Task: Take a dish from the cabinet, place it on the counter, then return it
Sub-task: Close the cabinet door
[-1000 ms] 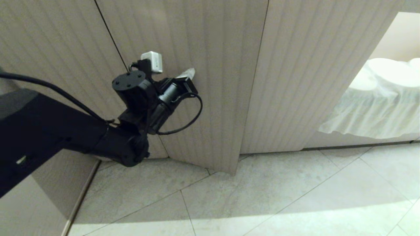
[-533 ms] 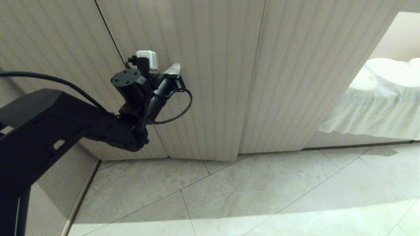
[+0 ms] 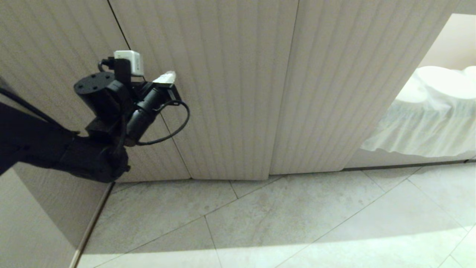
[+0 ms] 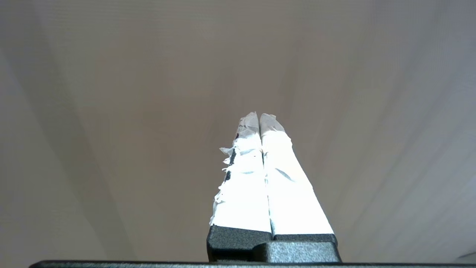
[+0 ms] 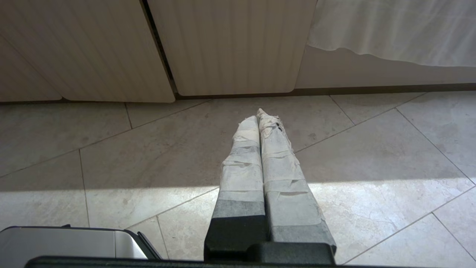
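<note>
In front of the low beige cabinet with ribbed doors [image 3: 230, 89], the black left gripper with white taped fingers [image 3: 166, 77] is hanging in the air close to the closed doors. Its two fingers are pressing tight together and holding nothing. The right gripper with grey taped fingers [image 5: 263, 116] is pointing down at the pale stone floor tiles [image 5: 372, 156], its fingers also squeezed together and empty. The small white bowl is nowhere to be seen, so I cannot tell where it is sitting. A white frilly cloth [image 3: 427, 119] is hanging off to the right.

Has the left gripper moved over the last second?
Yes. The left gripper, shut, has slid left along the cabinet, with its fingertips still just right of the door seam.
</note>
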Tool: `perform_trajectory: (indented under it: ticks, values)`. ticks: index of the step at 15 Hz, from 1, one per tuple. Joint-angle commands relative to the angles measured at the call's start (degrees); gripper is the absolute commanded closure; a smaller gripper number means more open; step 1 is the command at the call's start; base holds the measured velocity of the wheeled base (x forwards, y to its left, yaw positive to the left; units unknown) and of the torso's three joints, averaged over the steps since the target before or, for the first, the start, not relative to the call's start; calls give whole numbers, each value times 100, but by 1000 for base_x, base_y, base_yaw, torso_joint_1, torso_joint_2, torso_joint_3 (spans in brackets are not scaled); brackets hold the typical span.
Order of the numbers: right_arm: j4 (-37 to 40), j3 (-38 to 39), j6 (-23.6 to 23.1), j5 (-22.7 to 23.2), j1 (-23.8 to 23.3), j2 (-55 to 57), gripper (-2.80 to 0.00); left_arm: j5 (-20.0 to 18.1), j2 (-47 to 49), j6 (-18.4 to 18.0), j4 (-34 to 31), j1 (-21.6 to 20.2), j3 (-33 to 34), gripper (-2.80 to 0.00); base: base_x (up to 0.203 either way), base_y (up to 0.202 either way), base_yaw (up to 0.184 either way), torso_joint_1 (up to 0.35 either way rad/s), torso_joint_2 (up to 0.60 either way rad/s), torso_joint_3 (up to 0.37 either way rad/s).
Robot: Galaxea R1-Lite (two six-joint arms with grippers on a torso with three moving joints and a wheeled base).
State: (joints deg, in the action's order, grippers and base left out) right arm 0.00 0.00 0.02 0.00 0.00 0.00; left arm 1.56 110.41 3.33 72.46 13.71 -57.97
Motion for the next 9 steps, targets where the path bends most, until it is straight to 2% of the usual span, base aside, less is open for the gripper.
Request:
perform_trajectory:
  ticks: [1,4,9]
  values:
    - [0,0,-2,0,0,0,0,-10,-855,-9,-14,-152,563,0,0,0,0,0,0,0]
    - [0,0,-2,0,0,0,0,-116,-1933,-46,-479,-479,1415,0,0,0,0,0,0,0]
    - [0,0,-2,0,0,0,0,-307,-3742,-145,-2033,-975,2273,0,0,0,0,0,0,0]
